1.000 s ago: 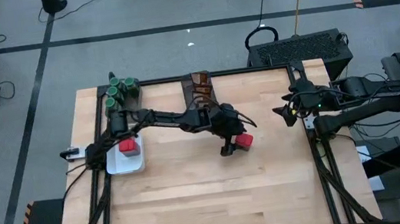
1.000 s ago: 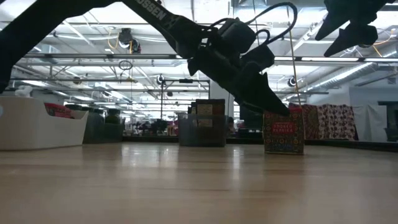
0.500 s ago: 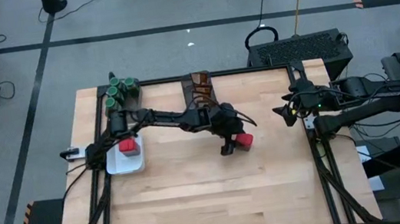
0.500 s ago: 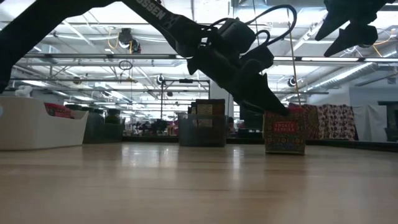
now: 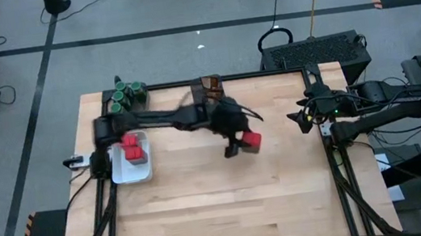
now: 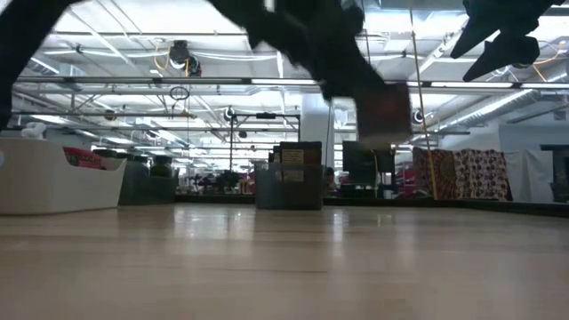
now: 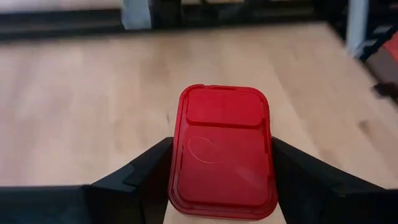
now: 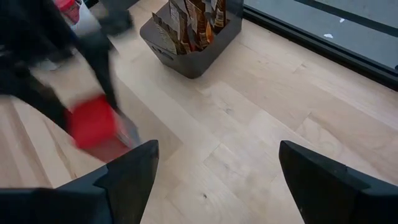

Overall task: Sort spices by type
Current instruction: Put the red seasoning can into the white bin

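Observation:
My left gripper (image 5: 238, 144) is over the table's middle, shut on a red blocky container (image 5: 252, 140), which shows blurred and above the table in the low view (image 6: 382, 111). More red containers (image 5: 131, 148) lie in the white tray (image 5: 123, 174) at the left. Green-lidded jars (image 5: 127, 95) stand in a dark bin at the far left corner. Brown-orange packets (image 5: 209, 92) stand upright in a dark bin (image 8: 193, 62) at the far edge. My right gripper (image 8: 217, 186) is open, raised near the table's right edge (image 5: 302, 119). My left gripper pinches the red container between its two fingers (image 7: 146, 174), one on each long side just below the red lid (image 7: 224, 149). The container is lifted clear of the table, its lid facing the wrist camera.
Bare wood lies across the near half of the table (image 5: 231, 213). The tray's white wall (image 6: 53, 178) stands at the left in the low view. A black frame rail (image 5: 336, 175) runs along the table's right edge.
My left gripper has risen from the table, carrying the red container with it. The container stood on the wood a second ago and now hangs clear above it, shifted a little toward the far left. My left arm has swung along with it.

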